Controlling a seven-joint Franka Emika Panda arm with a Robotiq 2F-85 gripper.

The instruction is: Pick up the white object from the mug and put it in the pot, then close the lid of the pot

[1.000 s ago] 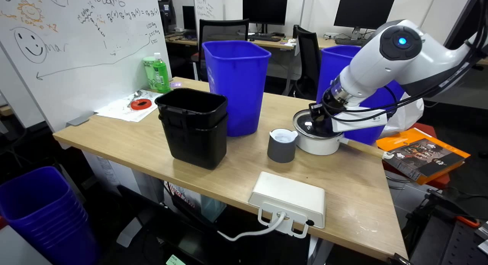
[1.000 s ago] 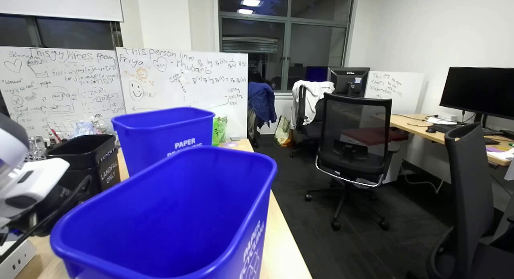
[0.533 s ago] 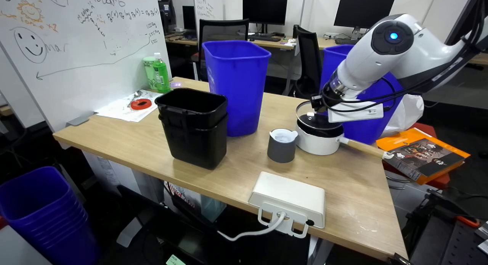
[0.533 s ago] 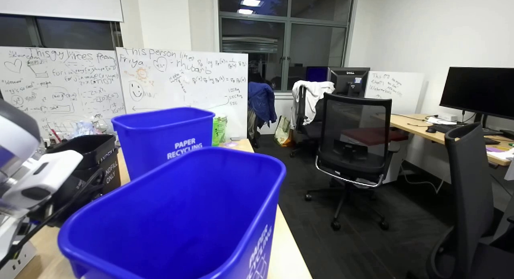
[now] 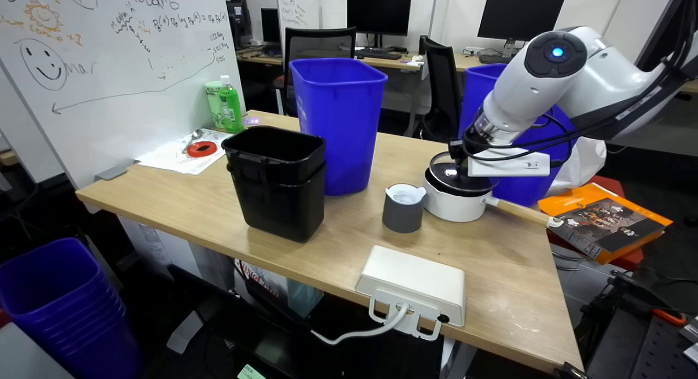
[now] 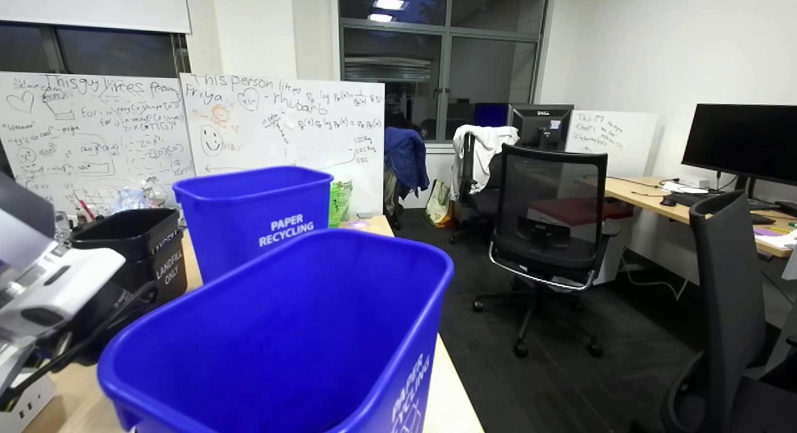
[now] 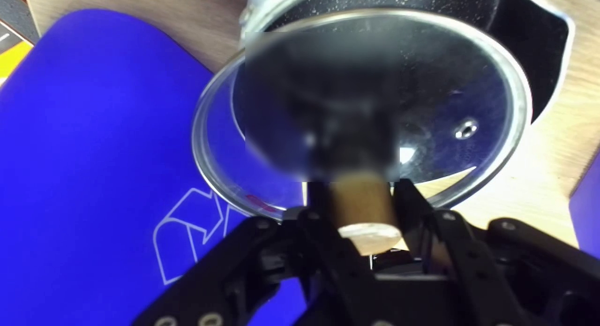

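A black two-fingered gripper [image 7: 363, 199] is clamped on the light-brown knob [image 7: 366, 208] of a round glass lid with a metal rim [image 7: 436, 82], held tilted above a low round white pot with a dark interior [image 5: 455, 205] on a light wooden table [image 5: 338, 226]. Whether lid and pot touch cannot be told; much of the pot's inside is obscured, and a blurred patch covers the lid's middle in the wrist view. Just beside the pot stands a small dark grey cylindrical mug [image 5: 402, 216]; a white piece with two small tabs [image 5: 405, 193] shows at its mouth, its depth hidden by the wall.

One lid, one pot and one mug are seen. Two tall blue plastic bins [image 5: 338, 128] stand on the table in both exterior views, one partly hidden behind the white robot arm [image 5: 545, 95]. A nested stack of blue bins [image 5: 71, 313], hard to count, is cut off at lower left. Two black rectangular bins [image 5: 281, 204] are nested together. In an exterior view the arm [image 6: 50, 296] is cut off by the left edge.
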